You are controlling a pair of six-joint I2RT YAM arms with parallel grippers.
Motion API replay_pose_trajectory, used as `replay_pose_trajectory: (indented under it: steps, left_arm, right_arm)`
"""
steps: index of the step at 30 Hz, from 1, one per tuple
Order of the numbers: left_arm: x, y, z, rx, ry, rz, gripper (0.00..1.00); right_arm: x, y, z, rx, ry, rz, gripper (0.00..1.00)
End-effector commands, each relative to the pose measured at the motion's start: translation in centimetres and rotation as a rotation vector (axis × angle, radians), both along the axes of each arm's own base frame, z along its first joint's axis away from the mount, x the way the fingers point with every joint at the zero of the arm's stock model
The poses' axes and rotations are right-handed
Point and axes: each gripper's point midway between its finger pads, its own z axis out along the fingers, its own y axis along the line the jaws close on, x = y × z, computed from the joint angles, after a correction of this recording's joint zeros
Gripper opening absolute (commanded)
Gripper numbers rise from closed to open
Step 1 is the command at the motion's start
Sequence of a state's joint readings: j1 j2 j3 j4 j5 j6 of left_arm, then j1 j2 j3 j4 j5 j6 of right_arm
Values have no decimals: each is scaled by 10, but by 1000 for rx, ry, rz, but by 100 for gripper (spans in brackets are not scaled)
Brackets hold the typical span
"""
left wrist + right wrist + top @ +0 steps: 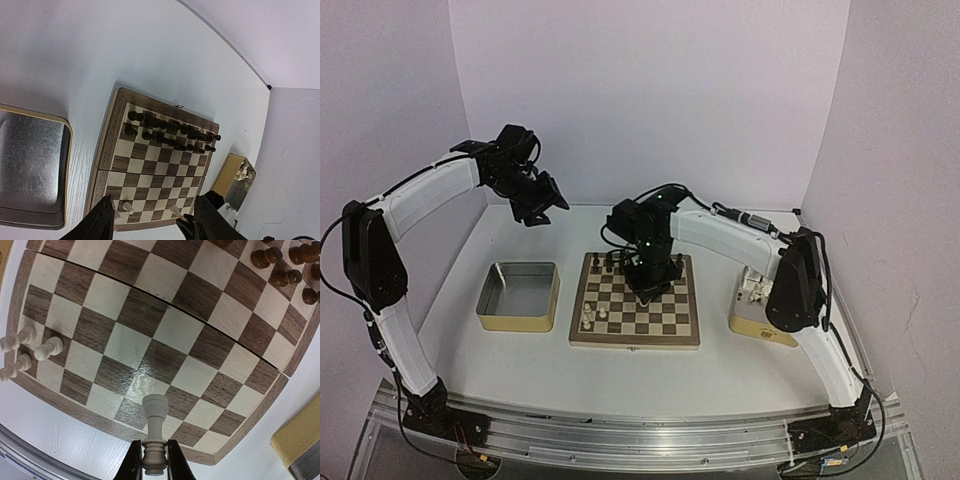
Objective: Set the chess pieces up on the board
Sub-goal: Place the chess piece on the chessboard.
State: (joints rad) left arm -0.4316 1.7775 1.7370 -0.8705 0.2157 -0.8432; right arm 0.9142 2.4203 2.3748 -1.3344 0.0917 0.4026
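The wooden board [635, 342] lies mid-table. My right gripper [650, 285] hovers over it, shut on the head of a cream-white chess piece [154, 440] that hangs above the near edge squares of the board [165, 330]; the gripper [154, 462] shows at the bottom of the right wrist view. Three white pieces [20, 352] stand at the board's near left corner [595, 315]. Dark pieces [170, 131] fill the far rows. My left gripper [542, 205] is open and empty, raised high at the back left, looking down on the board [155, 165].
An empty metal tin [518, 295] stands left of the board. A second tin [760, 310] right of the board holds more white pieces [243, 172]. The walls close in at the back and sides.
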Motion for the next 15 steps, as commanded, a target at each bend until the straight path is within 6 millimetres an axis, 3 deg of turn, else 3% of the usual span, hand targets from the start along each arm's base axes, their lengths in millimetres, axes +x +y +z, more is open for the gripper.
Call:
replay_pose_trajectory:
  steps: [1, 15]
  left_arm:
    - [5, -6, 11, -28, -41, -20, 54]
    - [14, -13, 10, -37, -38, -36, 53]
  right_arm:
    - [-51, -83, 5, -291, 263, 0, 0]
    - [-55, -107, 6, -343, 289, 7, 0]
